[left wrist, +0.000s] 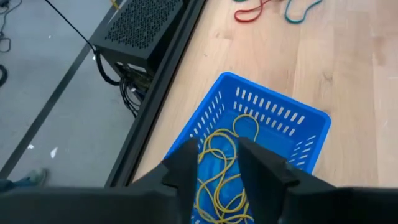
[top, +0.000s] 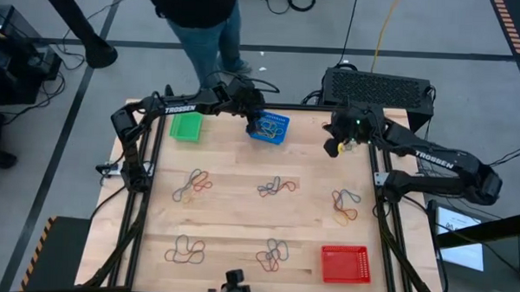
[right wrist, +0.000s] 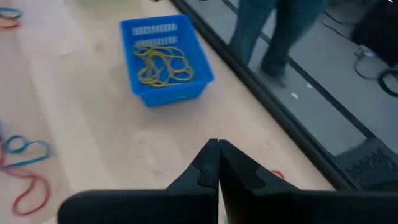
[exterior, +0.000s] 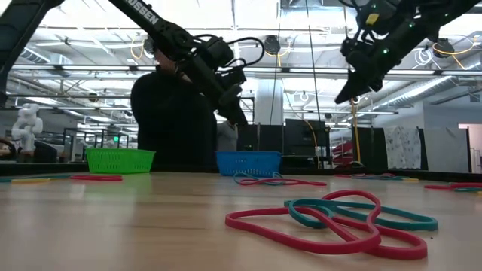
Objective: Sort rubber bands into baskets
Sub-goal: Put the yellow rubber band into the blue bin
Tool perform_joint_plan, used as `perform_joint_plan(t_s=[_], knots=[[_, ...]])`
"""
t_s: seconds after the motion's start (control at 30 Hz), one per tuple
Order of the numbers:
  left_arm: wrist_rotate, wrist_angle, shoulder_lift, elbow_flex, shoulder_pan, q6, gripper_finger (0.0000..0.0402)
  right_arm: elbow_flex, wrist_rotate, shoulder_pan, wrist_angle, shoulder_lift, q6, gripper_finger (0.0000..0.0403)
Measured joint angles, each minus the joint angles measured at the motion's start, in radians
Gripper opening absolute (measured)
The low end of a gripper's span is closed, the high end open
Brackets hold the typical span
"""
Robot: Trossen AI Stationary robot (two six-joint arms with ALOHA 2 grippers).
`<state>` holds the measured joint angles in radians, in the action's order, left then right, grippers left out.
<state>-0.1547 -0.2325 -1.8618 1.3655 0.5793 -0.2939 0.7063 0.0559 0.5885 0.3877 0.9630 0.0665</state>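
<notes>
The blue basket [top: 269,127] stands at the table's far edge with yellow rubber bands [left wrist: 219,168] lying inside it. My left gripper [left wrist: 217,165] hangs open just above this basket, its fingers on either side of the yellow bands without touching them. The green basket [top: 186,126] sits to the blue one's left, and the red basket [top: 345,263] stands near the front right. Mixed rubber bands [top: 276,187] lie in loose heaps on the wood. My right gripper [right wrist: 217,163] is shut with nothing in it, above the table's far right part.
A black vented box [top: 377,85] stands behind the table's far right edge. A person [top: 208,23] stands beyond the far edge. Further heaps of bands lie at the left [top: 193,184], right [top: 345,205] and front [top: 273,255].
</notes>
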Motion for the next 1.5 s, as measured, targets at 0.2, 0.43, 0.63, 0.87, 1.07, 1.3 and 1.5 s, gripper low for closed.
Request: perform_joint_plan(t_s=[0.2,0.43,0.63,0.87,1.07,1.3,1.5], knots=[[0.032,-0.047,0.043,0.000,0.000,0.002,0.0169,0.000,-0.002,0.111,-0.009,0.061,-0.061,0.0000],[-0.017,-0.062,0.119,-0.008,0.000,0.037,0.0172,0.002,0.005,0.290,-0.032,0.266,-0.089,0.0000],[-0.098,0.114,0.209,-0.151,0.000,0.105,0.0173,0.070,0.000,0.386,0.036,0.436,-0.106,0.0000],[-0.139,0.369,0.363,-0.342,-0.044,0.153,0.0173,0.095,0.001,0.436,0.096,0.560,-0.120,0.0000],[-0.138,0.726,0.393,-0.504,-0.072,0.196,0.0173,0.095,-0.013,0.442,0.110,0.569,-0.135,0.0000],[-0.147,0.758,0.395,-0.539,-0.082,0.205,0.0173,0.108,0.030,0.442,0.178,0.567,-0.155,0.0000],[-0.163,0.763,0.395,-0.539,-0.101,0.173,0.0173,0.109,0.074,0.443,0.181,0.570,-0.161,0.0002]])
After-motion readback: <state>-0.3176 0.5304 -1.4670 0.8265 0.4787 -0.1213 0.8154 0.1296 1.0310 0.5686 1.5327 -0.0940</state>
